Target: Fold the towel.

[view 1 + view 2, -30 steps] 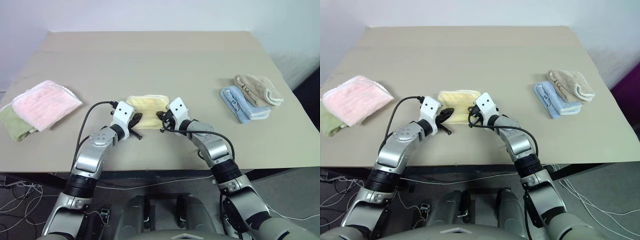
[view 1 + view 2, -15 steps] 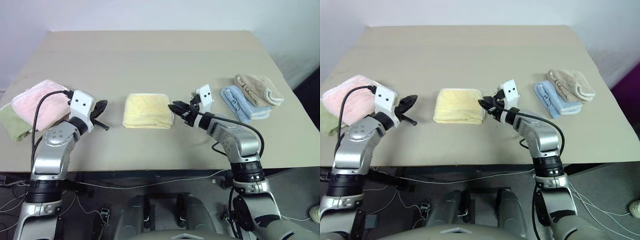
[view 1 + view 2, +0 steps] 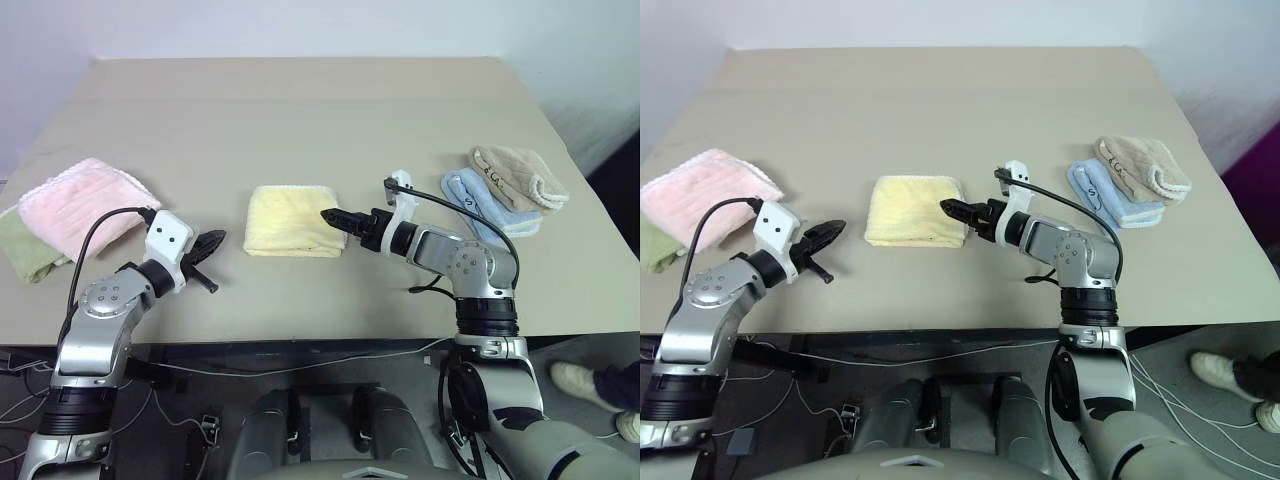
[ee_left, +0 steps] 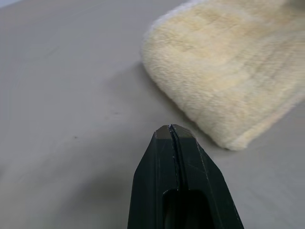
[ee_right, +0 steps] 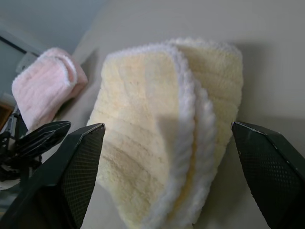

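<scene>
- The right wrist view shows the towel's (image 5: 162, 129) stacked whitish edges, layer upon layer; the head views show a flat yellow square at the table's (image 3: 300, 110) middle
- Five towels: the yellow one, a pink towel (image 3: 80, 205) over a green towel (image 3: 25, 250) left of it, a light blue towel (image 3: 478, 205) and a beige towel (image 3: 518, 178) right of it
- Left gripper (image 3: 212, 241), left of the towel, is pressed shut and empty
- Right gripper (image 3: 335, 217) is spread wide at the towel's right edge, gripping nothing
</scene>
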Controlling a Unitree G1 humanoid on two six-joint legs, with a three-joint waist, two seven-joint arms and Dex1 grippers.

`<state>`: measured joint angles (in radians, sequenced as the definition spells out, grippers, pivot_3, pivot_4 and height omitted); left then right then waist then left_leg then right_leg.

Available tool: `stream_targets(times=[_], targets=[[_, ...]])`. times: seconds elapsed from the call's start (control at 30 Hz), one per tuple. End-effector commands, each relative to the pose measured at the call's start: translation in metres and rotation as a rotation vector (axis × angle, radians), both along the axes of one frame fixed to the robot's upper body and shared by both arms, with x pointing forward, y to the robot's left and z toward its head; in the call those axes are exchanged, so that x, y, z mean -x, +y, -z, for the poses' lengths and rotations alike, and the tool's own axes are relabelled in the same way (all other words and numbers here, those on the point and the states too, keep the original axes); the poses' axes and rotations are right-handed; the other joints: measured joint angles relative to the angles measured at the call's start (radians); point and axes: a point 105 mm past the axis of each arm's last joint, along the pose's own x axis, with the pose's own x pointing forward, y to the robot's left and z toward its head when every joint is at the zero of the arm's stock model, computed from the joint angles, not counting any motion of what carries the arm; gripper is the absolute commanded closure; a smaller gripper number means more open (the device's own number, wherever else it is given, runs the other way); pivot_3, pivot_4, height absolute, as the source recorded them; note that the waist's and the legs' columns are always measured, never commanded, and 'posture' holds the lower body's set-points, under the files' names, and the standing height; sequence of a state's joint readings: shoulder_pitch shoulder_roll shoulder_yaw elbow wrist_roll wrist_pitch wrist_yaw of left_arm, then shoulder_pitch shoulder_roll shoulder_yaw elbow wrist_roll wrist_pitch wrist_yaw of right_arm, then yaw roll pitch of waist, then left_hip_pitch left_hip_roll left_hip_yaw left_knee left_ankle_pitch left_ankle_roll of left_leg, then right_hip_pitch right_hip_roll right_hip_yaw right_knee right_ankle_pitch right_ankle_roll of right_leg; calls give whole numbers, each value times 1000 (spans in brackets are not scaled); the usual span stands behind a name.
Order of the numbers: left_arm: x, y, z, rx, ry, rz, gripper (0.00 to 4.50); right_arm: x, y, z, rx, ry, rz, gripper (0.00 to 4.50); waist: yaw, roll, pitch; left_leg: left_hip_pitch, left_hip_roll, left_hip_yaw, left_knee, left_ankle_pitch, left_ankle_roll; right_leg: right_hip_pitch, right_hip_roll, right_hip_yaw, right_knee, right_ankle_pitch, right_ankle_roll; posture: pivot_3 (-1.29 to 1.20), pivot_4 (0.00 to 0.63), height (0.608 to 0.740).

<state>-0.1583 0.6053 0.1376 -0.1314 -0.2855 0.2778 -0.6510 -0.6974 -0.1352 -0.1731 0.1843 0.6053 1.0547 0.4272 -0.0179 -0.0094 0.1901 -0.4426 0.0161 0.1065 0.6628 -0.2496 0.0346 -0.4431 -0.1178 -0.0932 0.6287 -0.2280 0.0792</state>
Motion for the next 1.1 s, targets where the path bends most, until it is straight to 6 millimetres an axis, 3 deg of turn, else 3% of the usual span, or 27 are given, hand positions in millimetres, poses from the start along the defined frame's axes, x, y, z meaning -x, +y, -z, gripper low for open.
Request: stream_targets(times=[0.03,0.17,0.43,0.53,0.9,1.03,1.1], targets=[[6,-5,-20,31,-62,44,4500,1,13,-5,13,-15,-47,36,0,0,0,0,0,0,0,0,0,0,0,0,0,0,0,0,150,740],[9,-8,-20,39,-61,59,4500,0,22,2,17,7,-66,36,-1,0,0,0,0,0,0,0,0,0,1,0,0,0,0,0,150,740],[13,-13,-19,52,-60,66,4500,2,44,-7,-88,51,-113,36,-3,0,0,0,1,1,1,1,0,0,5,0,1,0,0,0,150,740],[14,-14,-18,54,-58,65,4500,1,45,-9,-120,73,-107,658,-1,0,0,0,1,1,1,1,-1,1,5,0,1,0,0,0,150,740],[14,-20,-16,58,-50,82,4500,-1,35,-17,-187,86,-61,4429,-1,0,0,0,1,1,1,2,-2,1,5,0,1,0,0,0,150,740],[13,-22,-16,58,-47,94,4500,-3,23,-33,-231,35,-24,4471,0,0,0,0,1,1,1,2,-2,1,5,0,1,0,0,0,150,740],[12,-24,-16,58,-47,100,4500,-8,6,-54,-268,-52,35,4471,2,0,0,0,1,1,1,2,-2,1,5,0,1,0,0,0,150,740]])
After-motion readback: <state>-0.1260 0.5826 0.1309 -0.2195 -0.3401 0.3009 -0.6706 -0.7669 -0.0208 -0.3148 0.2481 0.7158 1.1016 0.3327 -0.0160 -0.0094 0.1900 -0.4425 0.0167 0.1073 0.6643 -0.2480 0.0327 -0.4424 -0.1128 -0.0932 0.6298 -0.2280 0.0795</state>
